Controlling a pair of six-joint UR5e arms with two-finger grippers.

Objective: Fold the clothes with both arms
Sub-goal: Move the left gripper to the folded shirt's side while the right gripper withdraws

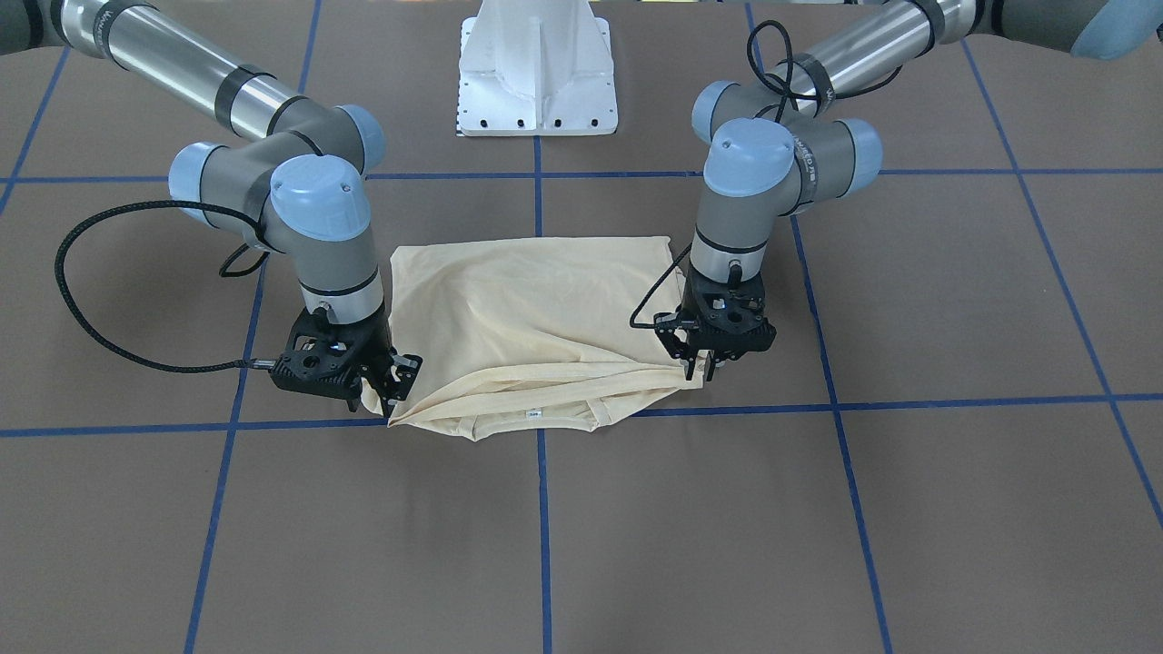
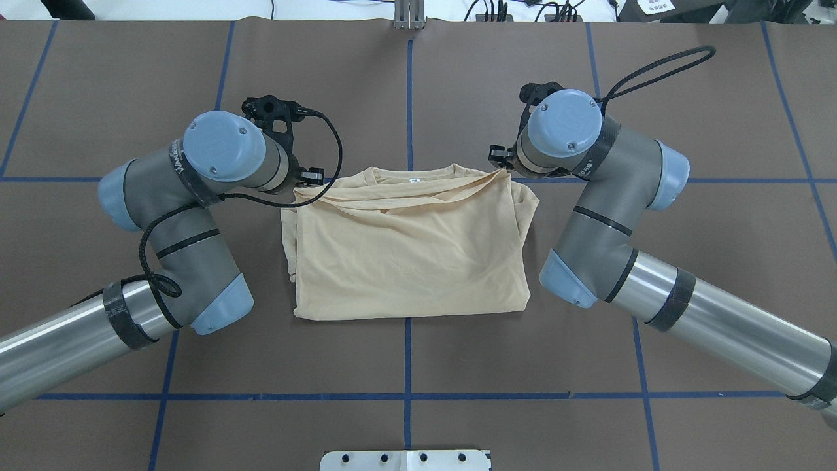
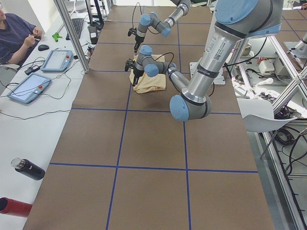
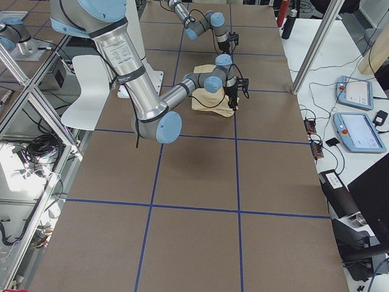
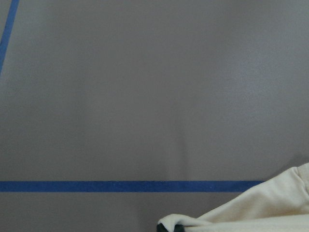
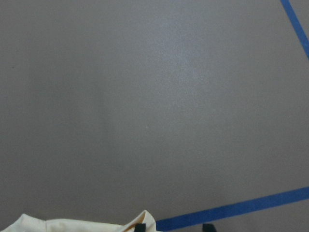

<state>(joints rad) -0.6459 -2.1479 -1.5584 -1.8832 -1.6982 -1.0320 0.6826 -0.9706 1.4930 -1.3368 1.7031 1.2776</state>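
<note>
The pale cream-yellow shirt [image 1: 527, 309] [image 2: 405, 248] lies folded in the middle of the brown table, its neck label [image 1: 533, 414] at the edge far from the robot. At that edge's two corners a layer of fabric lies folded down between both grippers. My left gripper [image 1: 704, 371] [image 2: 310, 178] is opening at one corner. My right gripper [image 1: 392, 400] [image 2: 500, 160] is opening at the other. Each wrist view shows only a bit of shirt [image 5: 260, 212] [image 6: 72, 224] at its bottom rim, over bare table.
The white pedestal base [image 1: 538, 73] stands behind the shirt on the robot's side. Blue tape lines [image 1: 541, 509] grid the table. A person [image 3: 14, 33] sits at a side desk with control tablets [image 3: 29, 86] and a black bottle [image 3: 29, 168].
</note>
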